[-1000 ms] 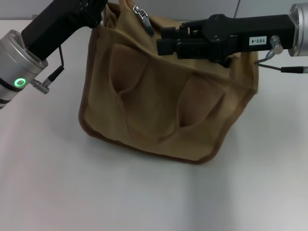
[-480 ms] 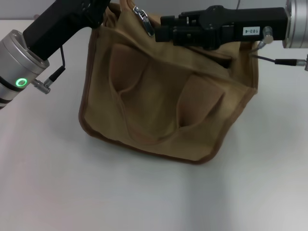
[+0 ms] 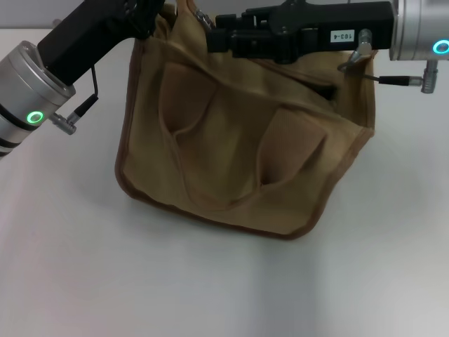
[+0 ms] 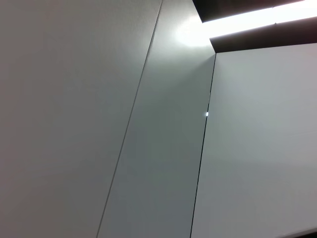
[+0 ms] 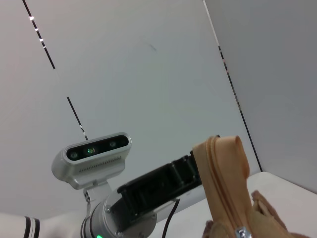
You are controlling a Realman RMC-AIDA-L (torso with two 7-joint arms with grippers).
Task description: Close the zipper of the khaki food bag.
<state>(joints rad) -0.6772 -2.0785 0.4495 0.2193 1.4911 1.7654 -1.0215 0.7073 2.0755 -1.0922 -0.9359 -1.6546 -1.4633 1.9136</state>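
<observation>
The khaki food bag [image 3: 238, 154] stands on the white table, its one loop handle hanging down the side facing me. My left gripper [image 3: 146, 17] is at the bag's top left corner, shut on the fabric end, which the right wrist view shows standing up beside the black left gripper [image 5: 185, 173]. My right gripper [image 3: 212, 39] reaches from the right across the bag's top, its tip at the place of the zipper slider, which it mostly hides in the head view. In the right wrist view the zipper [image 5: 216, 183] runs down the raised end to the silver slider [image 5: 241, 231].
The white table [image 3: 210, 288] spreads in front of and to both sides of the bag. The right arm's cable and plug [image 3: 400, 81] hang over the bag's top right corner. The left wrist view holds only wall and ceiling panels.
My right gripper has slid left and slightly farther back along the bag's top, and now covers the slider and pull tab that showed before. The left arm has barely moved.
</observation>
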